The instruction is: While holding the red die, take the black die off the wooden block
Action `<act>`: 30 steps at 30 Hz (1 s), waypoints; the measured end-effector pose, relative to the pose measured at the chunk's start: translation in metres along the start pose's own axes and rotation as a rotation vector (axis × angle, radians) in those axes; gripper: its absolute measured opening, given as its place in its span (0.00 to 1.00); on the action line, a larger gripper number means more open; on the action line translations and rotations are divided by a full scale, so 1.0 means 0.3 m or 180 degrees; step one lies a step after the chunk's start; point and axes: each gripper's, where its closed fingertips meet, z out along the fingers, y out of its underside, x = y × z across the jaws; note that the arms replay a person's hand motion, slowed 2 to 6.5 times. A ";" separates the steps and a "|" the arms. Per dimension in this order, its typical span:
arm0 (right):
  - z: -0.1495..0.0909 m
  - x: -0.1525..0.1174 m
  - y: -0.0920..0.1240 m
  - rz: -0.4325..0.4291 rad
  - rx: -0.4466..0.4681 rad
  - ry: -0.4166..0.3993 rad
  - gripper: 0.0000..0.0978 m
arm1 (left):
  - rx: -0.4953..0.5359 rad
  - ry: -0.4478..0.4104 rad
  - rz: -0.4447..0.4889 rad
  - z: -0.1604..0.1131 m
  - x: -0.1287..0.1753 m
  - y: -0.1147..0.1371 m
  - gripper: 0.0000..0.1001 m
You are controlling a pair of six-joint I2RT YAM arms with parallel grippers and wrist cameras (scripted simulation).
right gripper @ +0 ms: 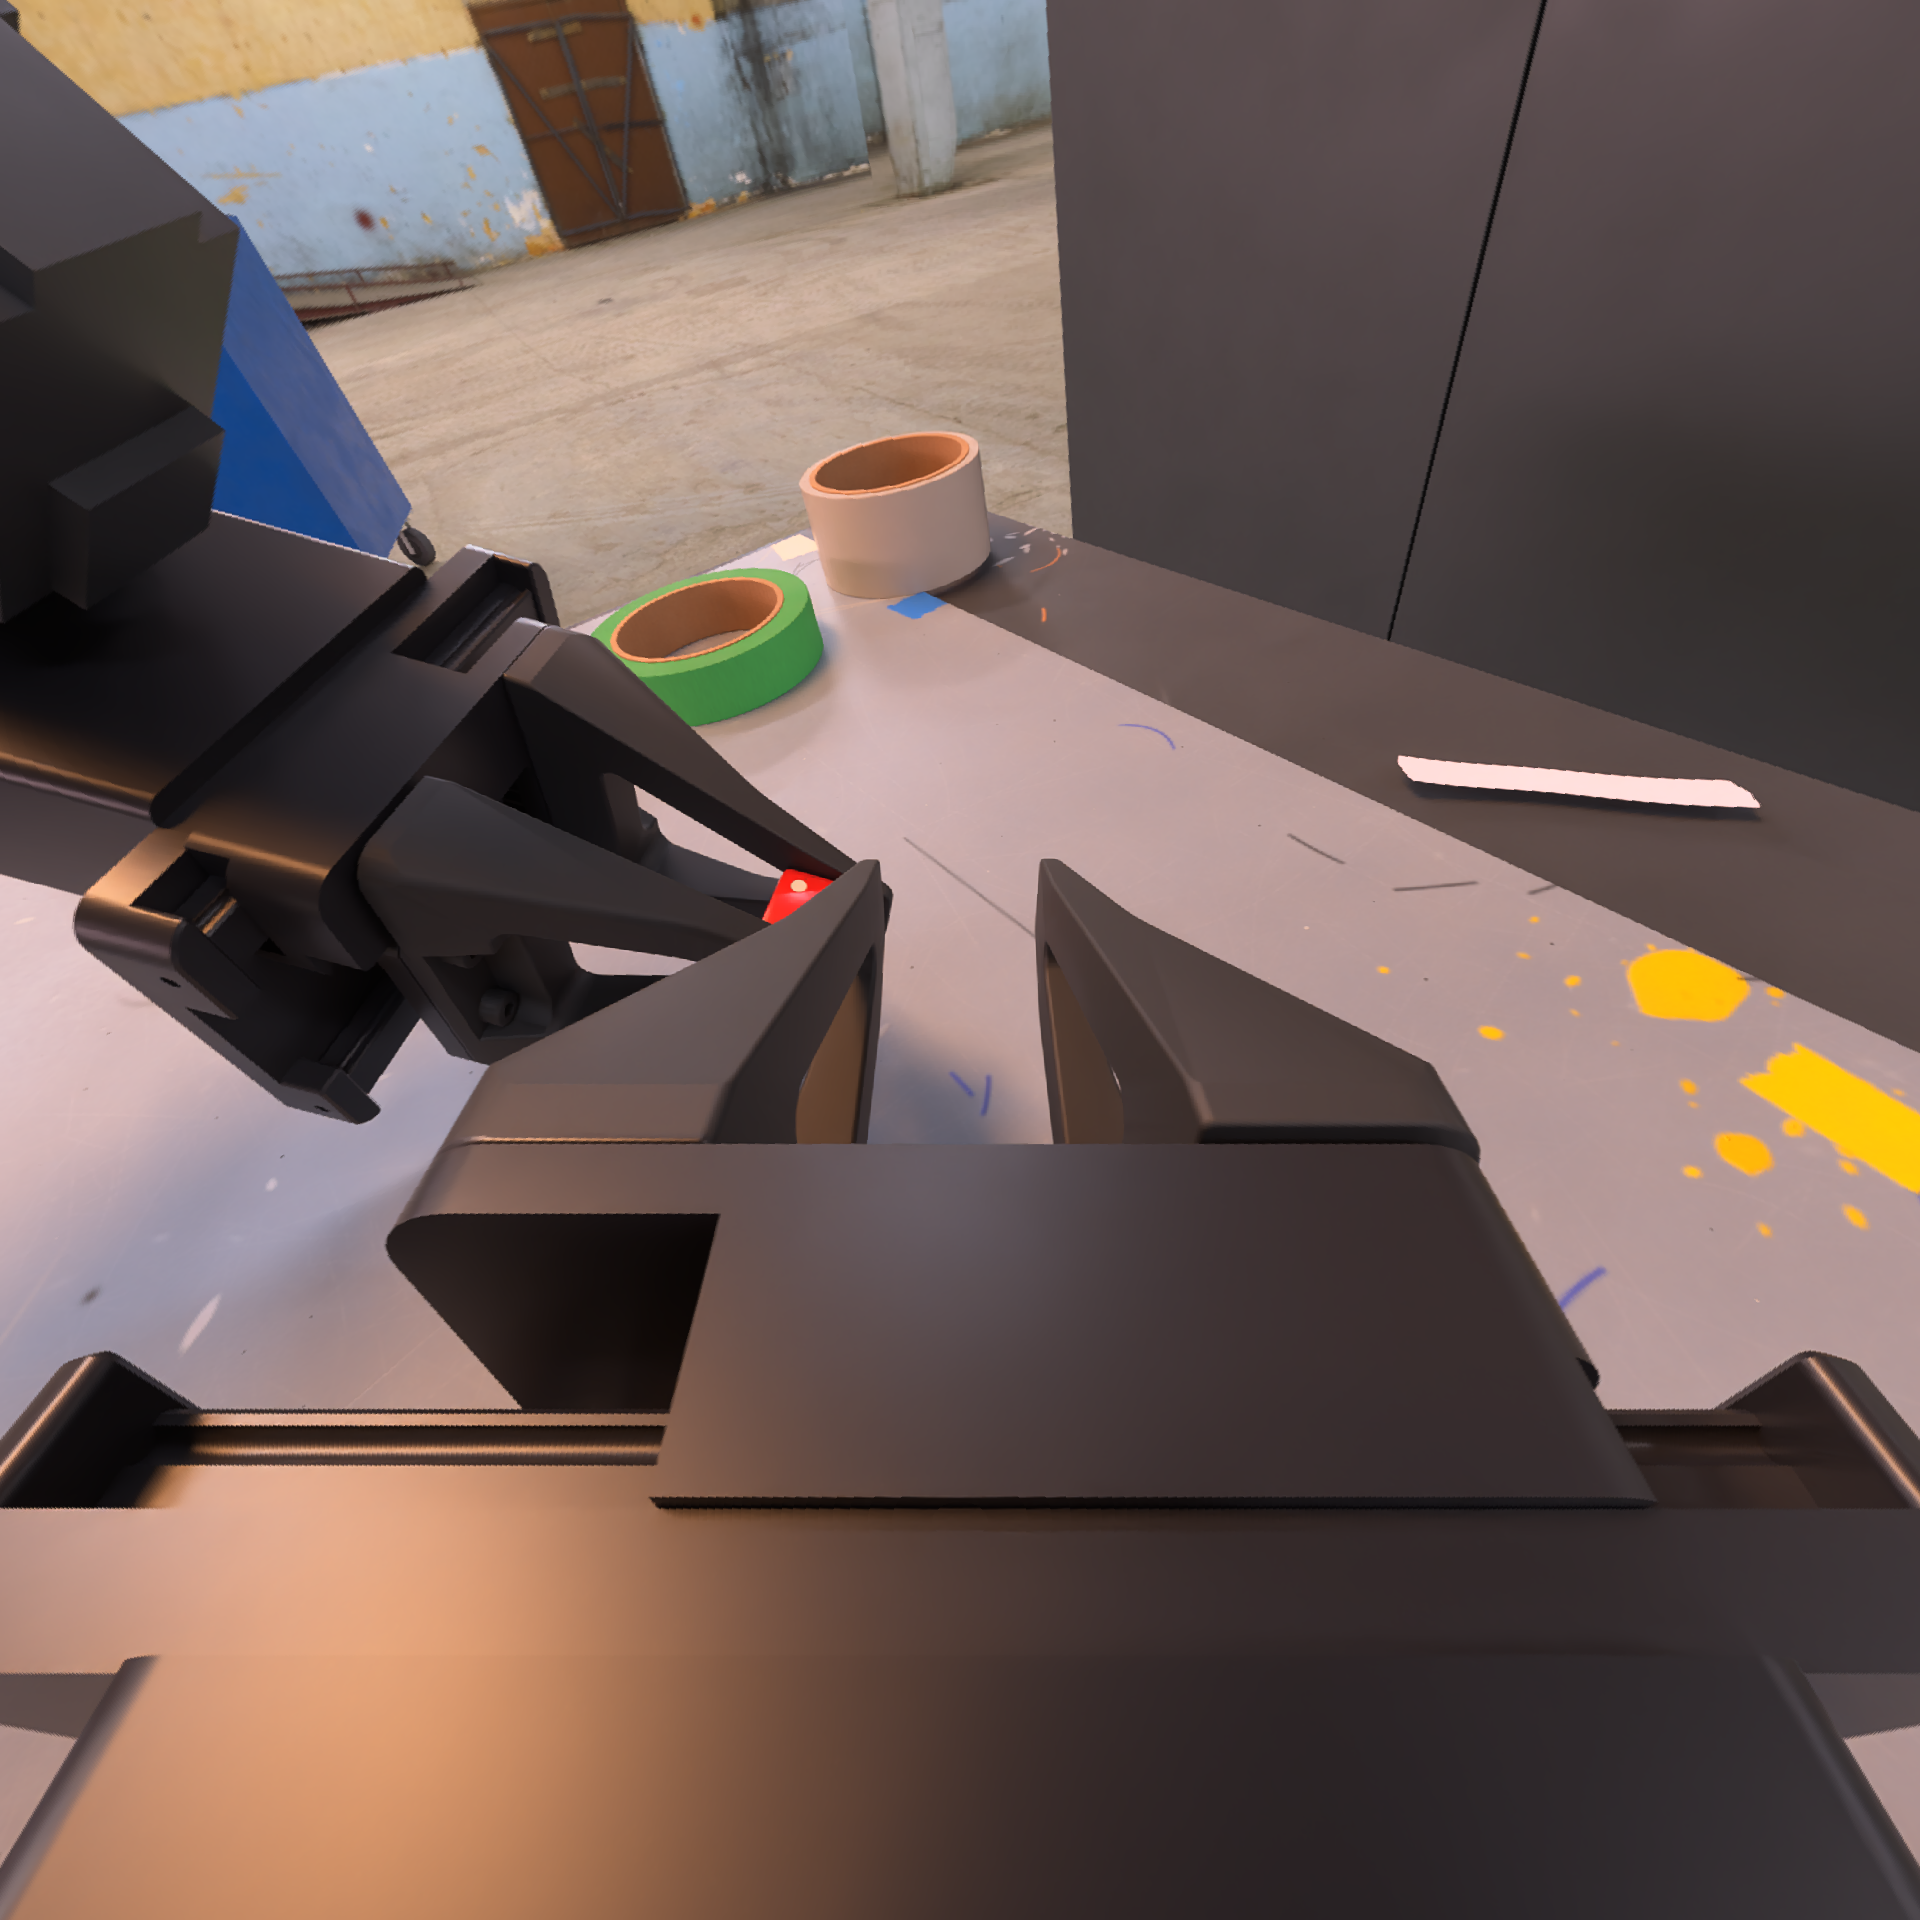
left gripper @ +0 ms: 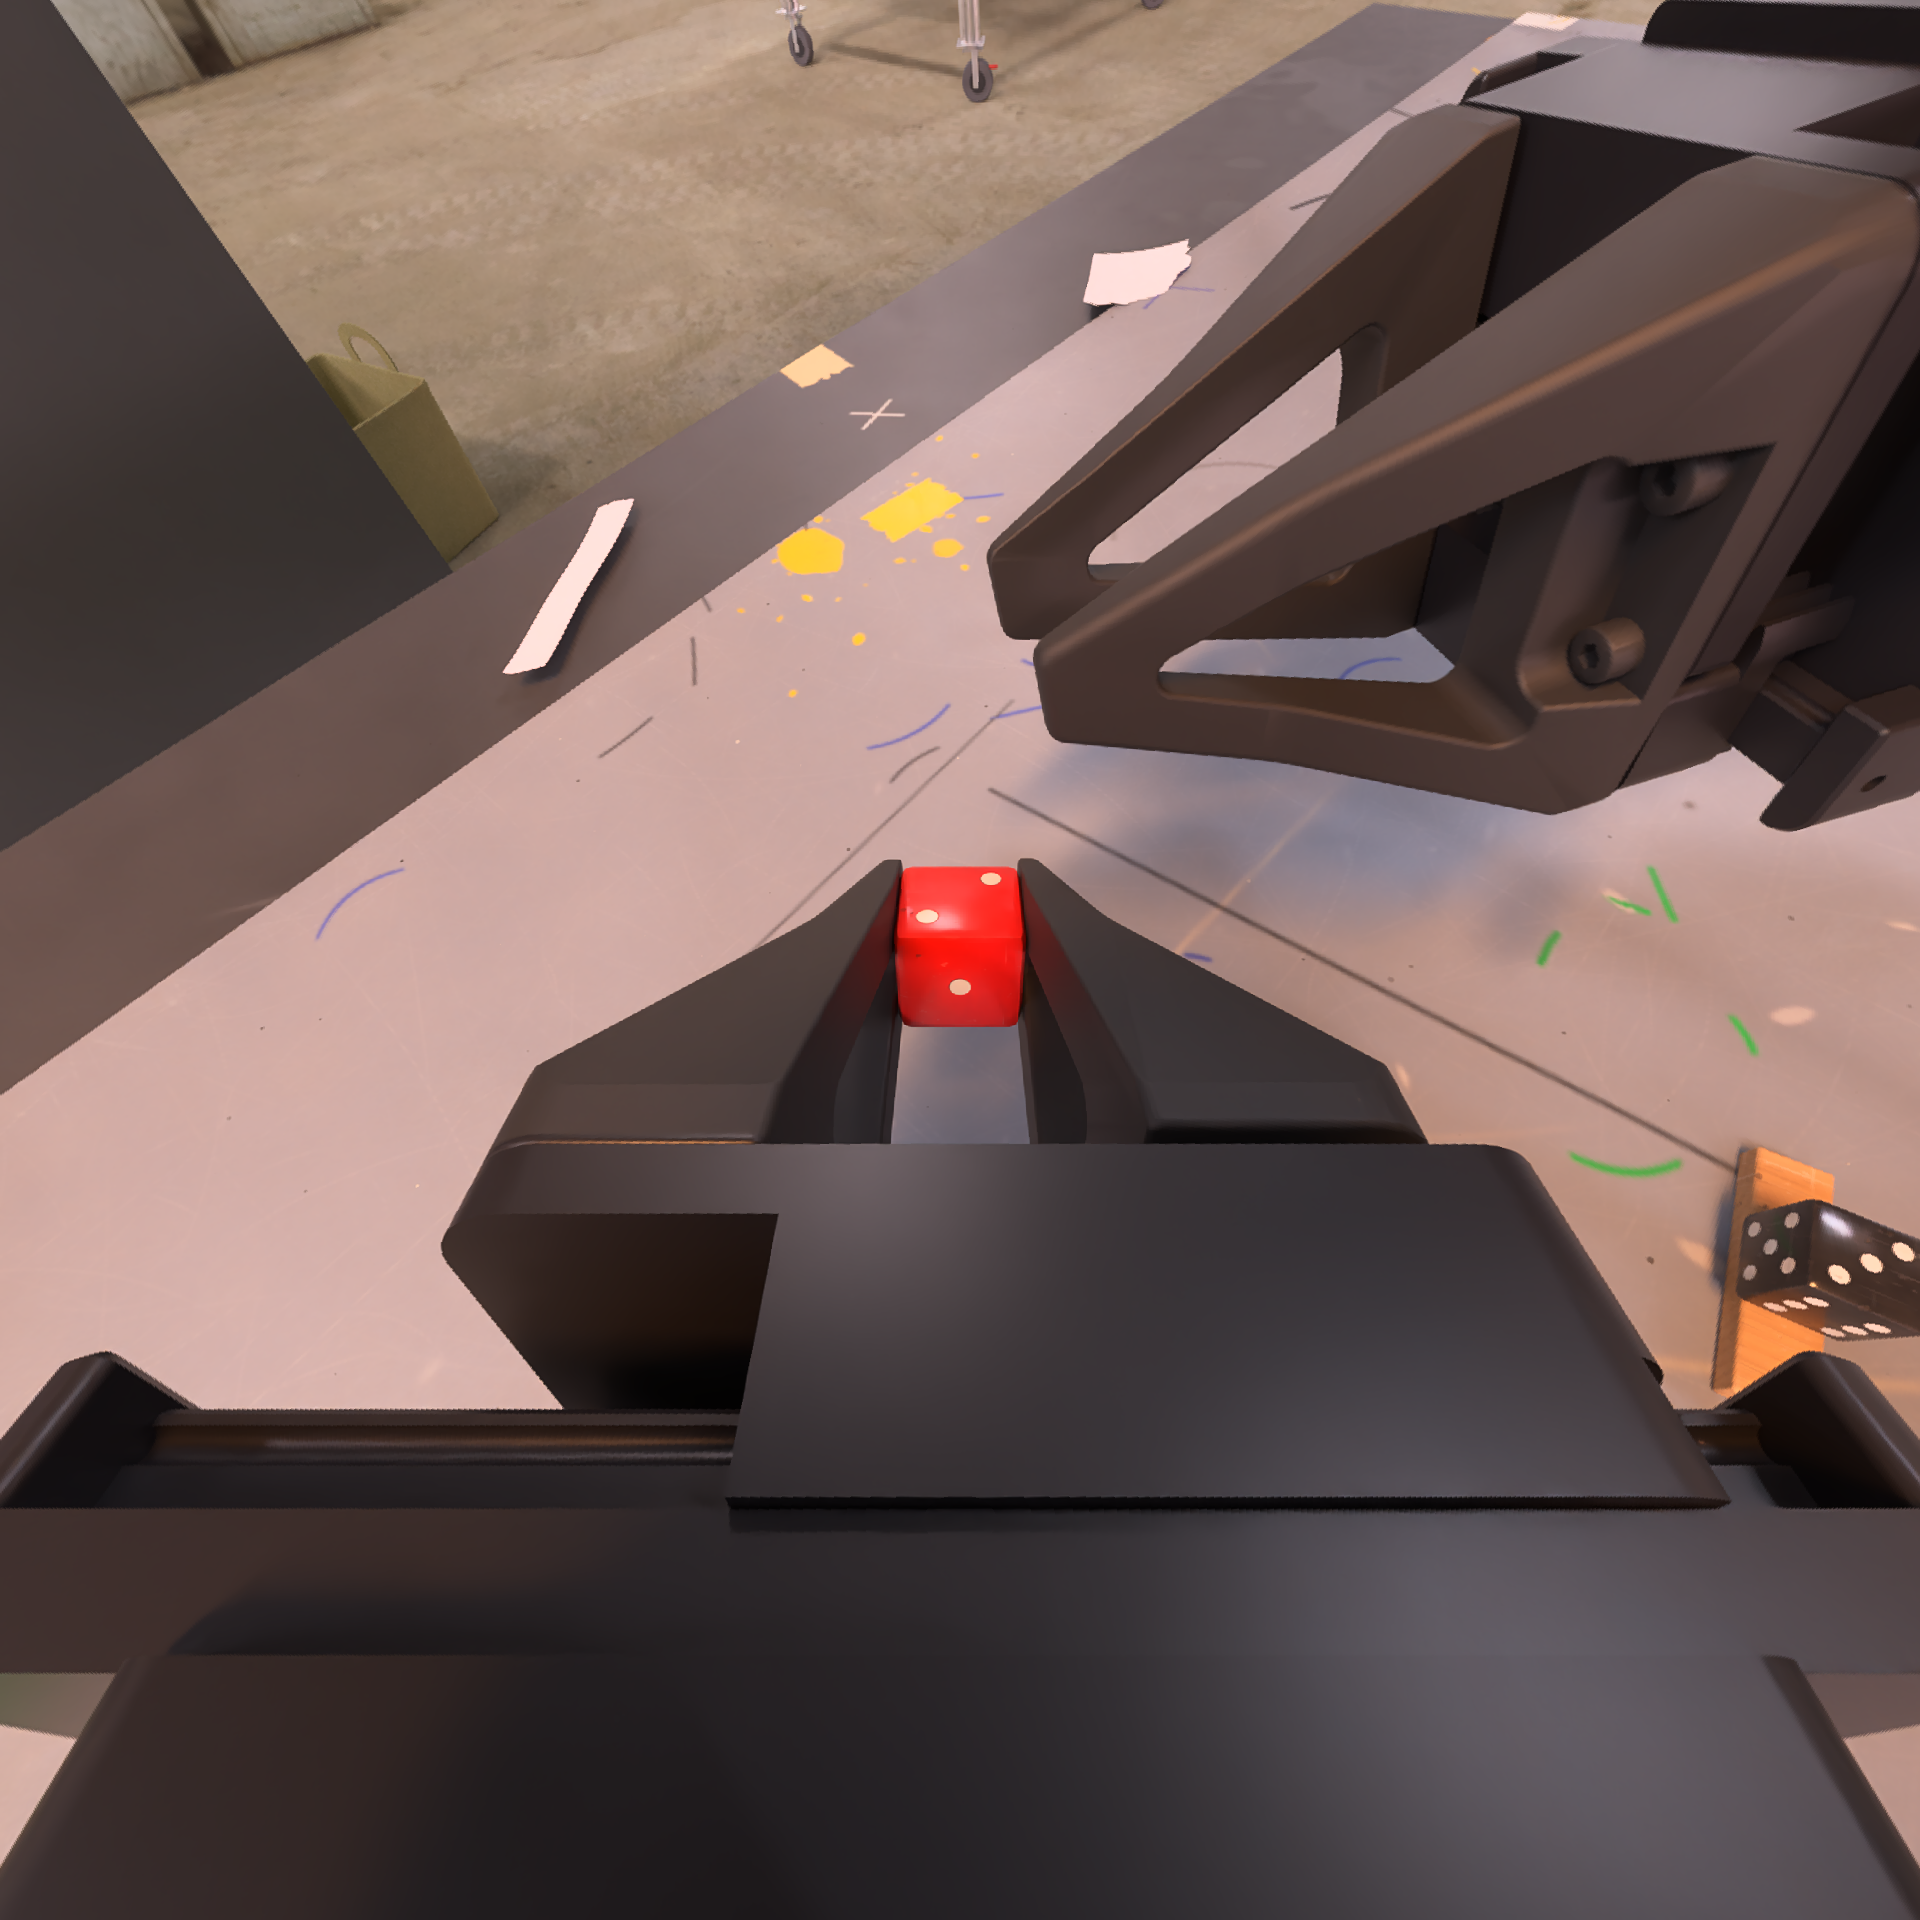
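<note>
Even, bright light; soft shadows on table [left gripper: 312, 1143]; warm glare; wide-angle stretch at edges.

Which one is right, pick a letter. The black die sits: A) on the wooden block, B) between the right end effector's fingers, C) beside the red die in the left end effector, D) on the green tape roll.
A: in the left wrist view the black die rests on the wooden block, while the right end effector is open and empty.

Worn concrete floor [right gripper: 727, 343], blue-and-yellow wall [right gripper: 343, 156], brown wooden door [right gripper: 582, 114], grey pillar [right gripper: 914, 94]
</note>
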 end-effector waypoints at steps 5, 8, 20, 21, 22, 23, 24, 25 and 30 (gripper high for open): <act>-0.004 0.012 0.003 -0.0006 -0.0004 0.0069 0.20 | 0.0032 0.0013 -0.0045 -0.002 -0.001 -0.007 0.18; -0.005 0.007 -0.001 -0.0016 0.0018 0.0047 0.20 | 0.0044 0.0011 -0.0066 -0.004 -0.005 -0.008 0.18; -0.006 -0.033 -0.021 0.0079 0.0174 -0.0256 0.25 | 0.0047 0.0073 -0.0099 -0.003 0.000 -0.007 0.18; -0.005 -0.032 -0.019 0.0093 0.0171 -0.0261 0.26 | 0.0049 0.0078 -0.0099 -0.003 0.001 -0.007 0.18; -0.003 -0.030 -0.017 0.0108 0.0165 -0.0262 0.26 | 0.0053 0.0083 -0.0098 -0.003 0.002 -0.008 0.18; -0.002 -0.029 -0.015 0.0121 0.0158 -0.0263 0.27 | 0.0058 0.0087 -0.0095 -0.004 0.002 -0.009 0.18; -0.001 -0.028 -0.015 0.0133 0.0150 -0.0265 0.27 | 0.0065 0.0089 -0.0088 -0.004 0.002 -0.011 0.18; 0.000 -0.028 -0.015 0.0144 0.0144 -0.0267 0.28 | 0.0073 0.0089 -0.0078 -0.004 0.002 -0.013 0.18; 0.001 -0.022 -0.020 0.0180 0.0149 -0.0251 0.28 | 0.0134 0.0067 -0.0021 -0.007 0.003 -0.019 0.18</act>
